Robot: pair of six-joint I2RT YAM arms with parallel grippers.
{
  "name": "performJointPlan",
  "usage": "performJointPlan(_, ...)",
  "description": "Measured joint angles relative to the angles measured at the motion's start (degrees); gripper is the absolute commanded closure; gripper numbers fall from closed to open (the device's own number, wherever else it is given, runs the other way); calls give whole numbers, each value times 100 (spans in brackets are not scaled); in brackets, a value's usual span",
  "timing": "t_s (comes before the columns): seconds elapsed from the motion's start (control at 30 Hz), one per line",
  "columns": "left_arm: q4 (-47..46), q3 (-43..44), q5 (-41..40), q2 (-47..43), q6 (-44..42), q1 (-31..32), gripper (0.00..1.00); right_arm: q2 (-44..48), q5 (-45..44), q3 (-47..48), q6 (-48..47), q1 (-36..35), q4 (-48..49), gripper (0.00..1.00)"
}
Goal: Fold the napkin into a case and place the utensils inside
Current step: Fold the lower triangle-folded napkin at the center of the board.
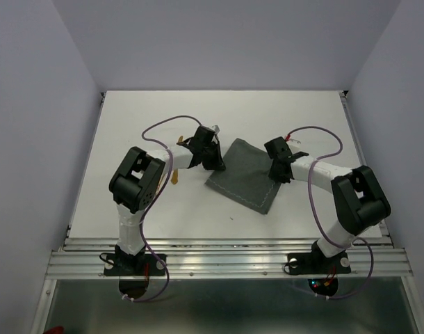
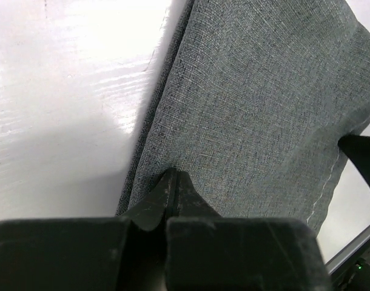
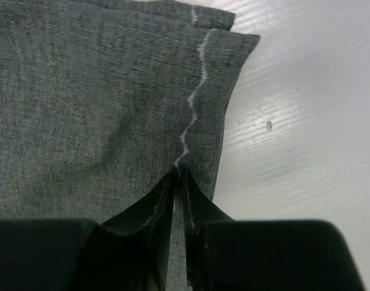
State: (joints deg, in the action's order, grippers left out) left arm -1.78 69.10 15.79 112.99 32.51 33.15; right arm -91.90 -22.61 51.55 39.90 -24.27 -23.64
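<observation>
At napkin [image 1: 243,177] edges, both grippers [image 1: 215,165] [image 1: 280,174] angle inward, pinching.

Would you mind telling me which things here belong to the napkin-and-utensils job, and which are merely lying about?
Belongs to the job:
napkin, pinched by the left fingers and right fingers
orange-brown utensil, partly hidden beside the left arm

Just there:
purple cables
small dark mark on the table

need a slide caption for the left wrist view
Left end effector pinched shut on the dark grey napkin near its edge, white table alongside.
</observation>
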Motion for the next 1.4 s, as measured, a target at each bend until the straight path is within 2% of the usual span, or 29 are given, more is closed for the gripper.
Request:
performJointPlan(0.3, -166, -782, -2, -560, 79, 7, 100, -610, 111, 411, -1034, 44, 831, 81)
performJointPlan(0.4, -22, -1029, -7, -826, 120, 50, 100, -651, 313, 455, -1364, 105, 1005, 79)
performJointPlan(0.5, 264, -925, -94, -964, 109, 66, 100, -623, 479, 457, -1558, 136, 1128, 78)
performJointPlan(0.67, 697, 140, -127, -892, 22, 87, 100, -280, 802, 457, -1576, 245, 1152, 76)
performJointPlan(0.77, 743, 1261, 4, -531, -31, 87, 100, -79, 1106, 459, -1423, 595, 1235, 75)
performJointPlan(0.97, 656, 2938, 457, 667, -116, 96, 100, -68, 1445, 551, -1163, 1010, 1226, 56)
performJointPlan(1.0, 686, 3123, 527, 879, -131, 107, 100, -83, 1523, 586, -1113, 1064, 1226, 50)
performJointPlan(1.1, 881, 3536, 682, 1403, -173, 146, 100, -173, 1742, 704, -977, 1156, 1226, 43)
performJointPlan(1.4, 1285, 4428, 933, 2361, -291, 273, 100, -682, 1967, 1069, -815, 1268, 1211, 44)
